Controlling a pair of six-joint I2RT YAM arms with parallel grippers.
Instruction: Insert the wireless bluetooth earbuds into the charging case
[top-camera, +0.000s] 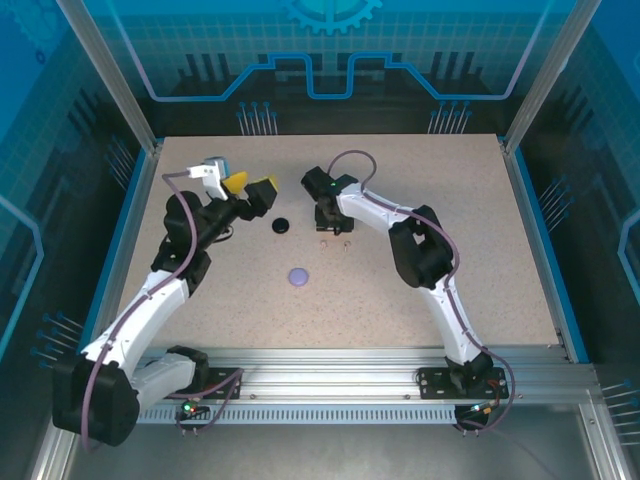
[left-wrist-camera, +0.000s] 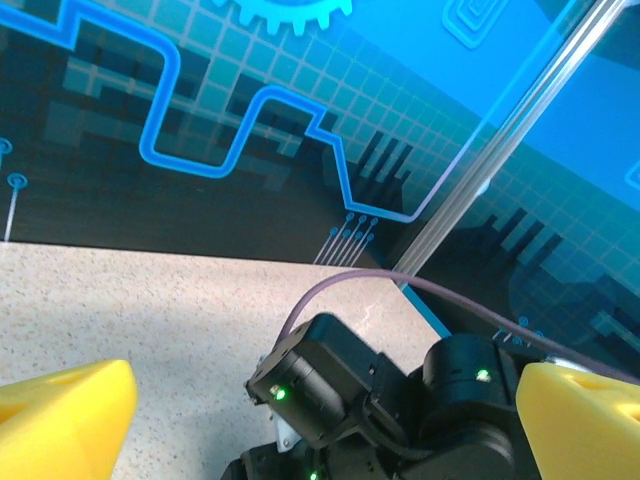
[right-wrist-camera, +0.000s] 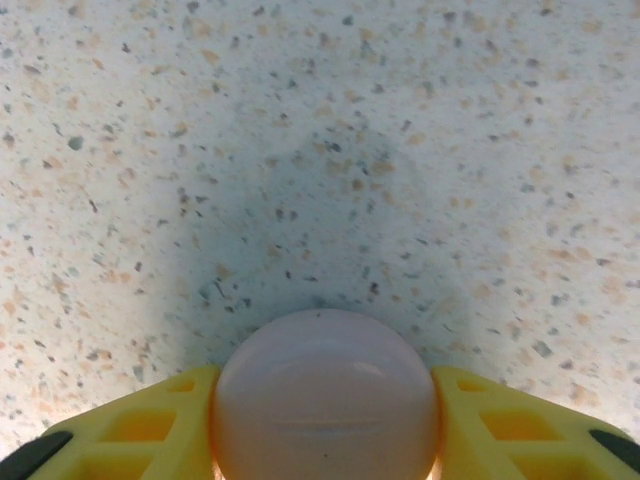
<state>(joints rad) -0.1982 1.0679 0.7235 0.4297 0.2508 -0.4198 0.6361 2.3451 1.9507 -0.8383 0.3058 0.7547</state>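
Earbuds (top-camera: 325, 241): from the top camera I see two tiny pale pieces lying on the table (top-camera: 470, 200), side by side and slightly apart, just on the near side of the right gripper (top-camera: 328, 222). They are too small for me to read colour or orientation.

Right arm: I have it reaching in toward the middle of the table with the gripper pointing down at the surface. On the right wrist camera the two yellow fingers (right-wrist-camera: 150, 420) sit flush against opposite sides of the pale pink case (right-wrist-camera: 325, 395) — the jaws pinch it with no gap visible on either side. The case is round, its lid domed and closed, a thin seam running across its near face. It casts a soft shadow on the speckled tabletop beyond it. I cannot tell whether the case rests on the table or is lifted clear.

Left arm: the left gripper (top-camera: 252, 186) is held at the far left of the table, aimed across toward the right arm. Its yellow fingers are spread wide with nothing between them. On the left wrist camera the fingers frame the black wrist of the right arm, green indicator lights lit, with the blue patterned back wall above.

Other items on the table: the black case (top-camera: 281, 225) lies between the two grippers, closed. The lilac case (top-camera: 298, 276) lies nearer the arm bases, apart from the black one — also closed.
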